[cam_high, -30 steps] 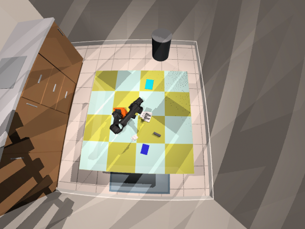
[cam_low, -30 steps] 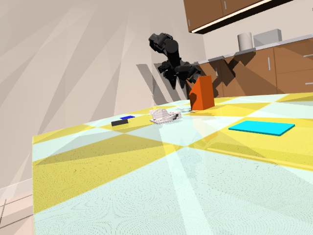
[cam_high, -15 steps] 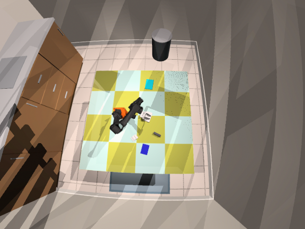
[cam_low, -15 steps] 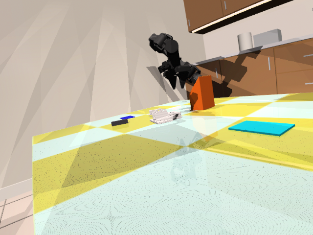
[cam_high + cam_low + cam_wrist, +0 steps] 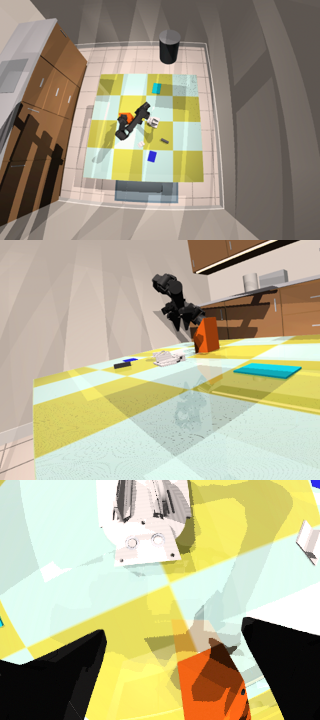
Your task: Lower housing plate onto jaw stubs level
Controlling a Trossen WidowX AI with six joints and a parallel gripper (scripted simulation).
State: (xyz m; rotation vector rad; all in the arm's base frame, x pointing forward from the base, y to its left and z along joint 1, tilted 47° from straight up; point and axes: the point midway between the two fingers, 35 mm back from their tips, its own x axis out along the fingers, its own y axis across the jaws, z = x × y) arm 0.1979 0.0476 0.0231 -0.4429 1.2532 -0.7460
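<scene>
The white gripper assembly (image 5: pixel 153 121) (image 5: pixel 165 359) lies on the checkered table. In the wrist view its housing plate (image 5: pixel 145 552) lies at the near end, with two round pin ends showing and small holes at its corners. It looks about level; the stubs under it are hidden, so I cannot tell whether it is fully closed. Two long upright jaw parts stand side by side beyond it, cut off by the top of the wrist view. My gripper (image 5: pixel 143 119) (image 5: pixel 182 329) (image 5: pixel 174 631) is open and empty, raised above the table, between the assembly and the orange block, touching neither.
The orange block (image 5: pixel 126 116) (image 5: pixel 211 335) (image 5: pixel 207 685) stands at the arm's base. A small white folded piece (image 5: pixel 140 144) (image 5: pixel 307 541), a dark bar (image 5: pixel 164 141) (image 5: pixel 122 365), a blue plate (image 5: pixel 152 156) (image 5: pixel 130 360) and a cyan plate (image 5: pixel 156 88) (image 5: pixel 267 369) lie apart on the table.
</scene>
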